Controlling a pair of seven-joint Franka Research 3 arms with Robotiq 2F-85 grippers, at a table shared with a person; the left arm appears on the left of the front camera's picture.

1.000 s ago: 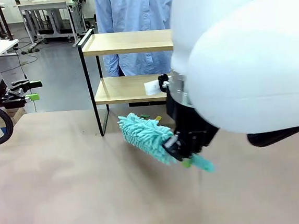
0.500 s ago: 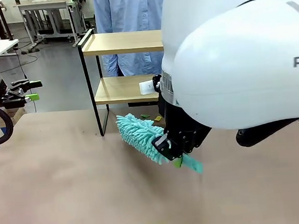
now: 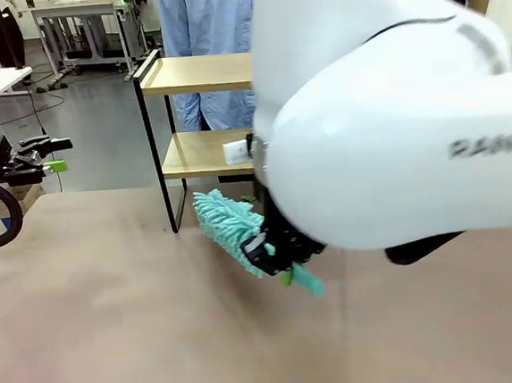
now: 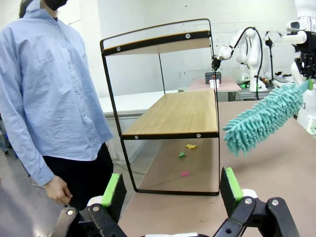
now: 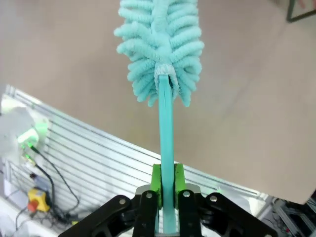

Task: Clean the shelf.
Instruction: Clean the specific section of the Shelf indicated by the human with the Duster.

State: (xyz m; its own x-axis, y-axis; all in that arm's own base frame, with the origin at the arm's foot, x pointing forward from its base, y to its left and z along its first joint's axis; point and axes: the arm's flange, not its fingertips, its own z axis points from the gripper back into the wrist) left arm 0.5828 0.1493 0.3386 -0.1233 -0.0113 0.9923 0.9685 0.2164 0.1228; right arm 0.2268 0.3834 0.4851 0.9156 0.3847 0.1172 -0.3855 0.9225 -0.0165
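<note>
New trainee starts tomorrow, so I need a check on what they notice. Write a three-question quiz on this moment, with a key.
1. True or false: the left claw stands open and empty.
2. Fill in: the right claw grips the teal duster by its ____.
3. Where do the coloured paper scraps lie? A) on the top board B) on the lower board C) on the table under the shelf
Key: 1 true; 2 handle; 3 C.
</note>
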